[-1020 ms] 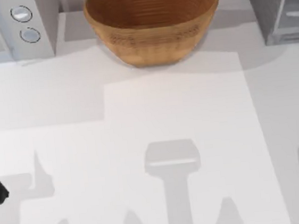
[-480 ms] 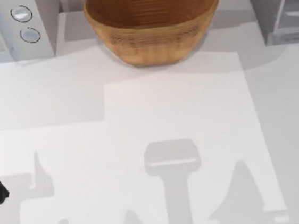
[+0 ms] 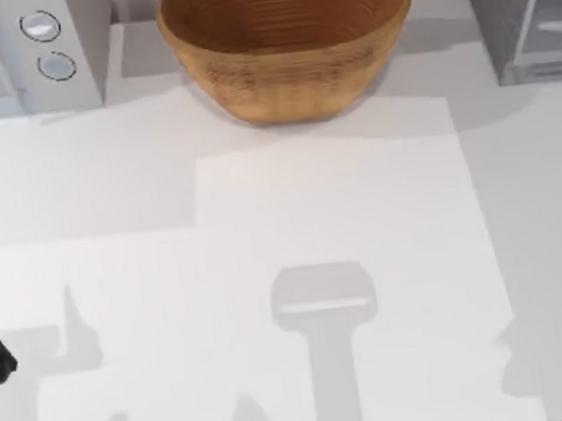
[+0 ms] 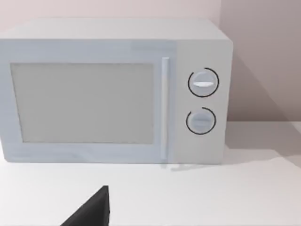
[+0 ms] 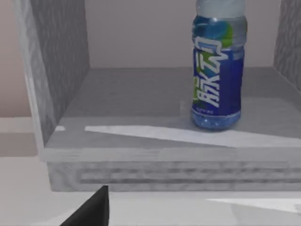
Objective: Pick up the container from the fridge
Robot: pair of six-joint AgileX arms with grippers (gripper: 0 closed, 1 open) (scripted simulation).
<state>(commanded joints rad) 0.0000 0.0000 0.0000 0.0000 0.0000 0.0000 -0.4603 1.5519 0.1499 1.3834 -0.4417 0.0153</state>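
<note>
Since the bottle (image 5: 217, 70) stands upright inside the fridge (image 5: 61, 70), the right arm is nearer; claw states cannot be told.

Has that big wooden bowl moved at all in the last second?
No. The bowl sits at the same spot between the white box and the fridge as before.
</note>
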